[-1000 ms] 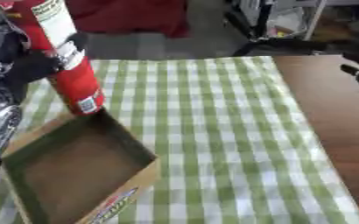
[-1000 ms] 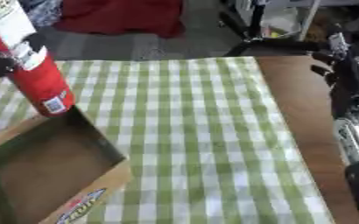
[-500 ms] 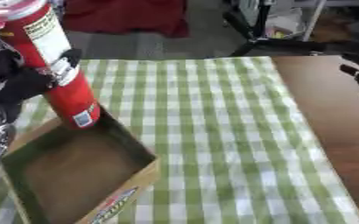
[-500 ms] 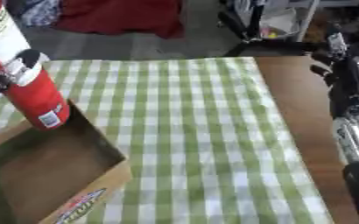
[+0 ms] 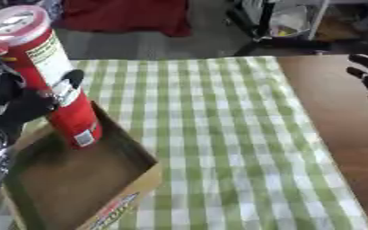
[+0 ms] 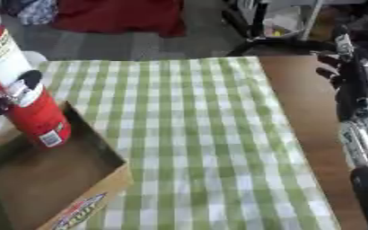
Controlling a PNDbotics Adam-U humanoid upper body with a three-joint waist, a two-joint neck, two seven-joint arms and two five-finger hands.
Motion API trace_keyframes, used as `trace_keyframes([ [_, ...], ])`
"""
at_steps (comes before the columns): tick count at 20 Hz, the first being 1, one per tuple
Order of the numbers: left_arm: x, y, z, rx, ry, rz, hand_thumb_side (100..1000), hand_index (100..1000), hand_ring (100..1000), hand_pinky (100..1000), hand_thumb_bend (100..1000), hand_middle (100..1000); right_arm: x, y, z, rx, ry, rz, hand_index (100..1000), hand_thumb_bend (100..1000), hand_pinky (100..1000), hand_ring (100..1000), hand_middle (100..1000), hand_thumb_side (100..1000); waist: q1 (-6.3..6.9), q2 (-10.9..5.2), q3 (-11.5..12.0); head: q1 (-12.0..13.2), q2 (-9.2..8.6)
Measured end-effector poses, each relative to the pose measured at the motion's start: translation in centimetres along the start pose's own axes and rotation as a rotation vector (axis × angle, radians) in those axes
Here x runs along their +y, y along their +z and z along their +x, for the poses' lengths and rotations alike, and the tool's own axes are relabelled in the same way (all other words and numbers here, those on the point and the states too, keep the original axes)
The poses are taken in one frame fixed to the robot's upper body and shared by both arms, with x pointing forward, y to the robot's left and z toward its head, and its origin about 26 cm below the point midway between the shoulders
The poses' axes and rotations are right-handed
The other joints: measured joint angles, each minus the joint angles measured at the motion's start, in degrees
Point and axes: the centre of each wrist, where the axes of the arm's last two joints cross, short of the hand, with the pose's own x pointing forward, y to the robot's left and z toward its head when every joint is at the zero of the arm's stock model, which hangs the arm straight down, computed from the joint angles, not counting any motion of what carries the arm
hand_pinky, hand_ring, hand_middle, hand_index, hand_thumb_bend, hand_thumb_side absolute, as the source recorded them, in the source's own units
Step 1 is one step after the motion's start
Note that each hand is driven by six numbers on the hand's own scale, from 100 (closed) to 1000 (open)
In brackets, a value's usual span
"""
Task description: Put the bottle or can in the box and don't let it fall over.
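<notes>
A tall red can (image 5: 58, 85) with a red lid and a white label hangs slightly tilted over the open cardboard box (image 5: 136, 188) at the left, its base just inside the box's far edge. My left hand (image 5: 30, 103) is shut on the can's middle, thumb across the label. Whether the can's base touches the box floor is not visible. My right hand (image 6: 340, 78) is raised at the right edge over the bare brown tabletop, fingers relaxed and holding nothing.
A green-and-white checked cloth (image 5: 218, 134) covers most of the table; a bare brown strip (image 5: 336, 117) runs along the right. Beyond the far edge are a red cloth (image 5: 124, 15) on the floor and dark equipment (image 5: 273, 22).
My left hand has carried the can down and toward the box, so its base now sits inside the far edge. The view has also shifted a little. The right hand stayed put.
</notes>
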Motion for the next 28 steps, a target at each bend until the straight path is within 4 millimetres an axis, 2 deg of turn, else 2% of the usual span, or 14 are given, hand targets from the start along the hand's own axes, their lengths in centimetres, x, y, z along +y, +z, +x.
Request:
trace_keyframes([
  [3, 0.1, 0.3, -0.5, 0.005, -0.011, 0.004, 100, 526, 471, 1000, 315, 474, 0.0, 0.0, 0.0, 0.002, 0.000, -0.001, 862, 250, 854, 855, 836, 742, -0.01, 0.06, -0.03, 0.00, -0.03],
  [7, 0.1, 0.7, -1.4, 0.005, -0.023, -0.004, 100, 604, 517, 1000, 524, 540, 0.0, 0.0, -0.1, 0.002, 0.000, -0.003, 863, 248, 854, 855, 836, 743, -0.01, 0.16, -0.08, 0.01, -0.06],
  [12, 0.6, 1.0, -3.2, 0.008, -0.053, -0.036, 100, 721, 685, 1000, 729, 686, -0.1, 0.0, -0.1, 0.002, 0.000, -0.005, 863, 247, 855, 855, 836, 745, -0.01, 0.22, -0.11, 0.01, -0.10],
  [14, 0.8, 1.2, -3.9, 0.009, -0.065, -0.050, 100, 779, 758, 1000, 849, 754, -0.1, 0.0, -0.1, 0.002, 0.000, -0.006, 863, 246, 855, 855, 836, 746, -0.01, 0.27, -0.11, 0.01, -0.10],
  [16, 1.0, 1.4, -4.6, 0.008, -0.078, -0.060, 167, 829, 842, 1000, 992, 810, -0.1, 0.0, -0.1, 0.002, 0.000, -0.007, 863, 245, 855, 855, 836, 747, 0.00, 0.27, -0.11, 0.02, -0.11],
  [21, 1.7, 1.8, -5.8, 0.011, -0.130, -0.037, 201, 839, 850, 1000, 1000, 816, -0.2, 0.0, -0.1, 0.001, -0.001, -0.009, 863, 247, 855, 855, 836, 750, 0.00, 0.27, -0.08, 0.01, -0.13],
  [28, 3.2, 2.5, -6.2, 0.002, -0.165, 0.044, 205, 834, 842, 1000, 994, 813, -0.2, 0.0, -0.1, 0.000, -0.001, -0.011, 864, 249, 855, 855, 836, 749, 0.00, 0.27, 0.10, -0.22, -0.13],
])
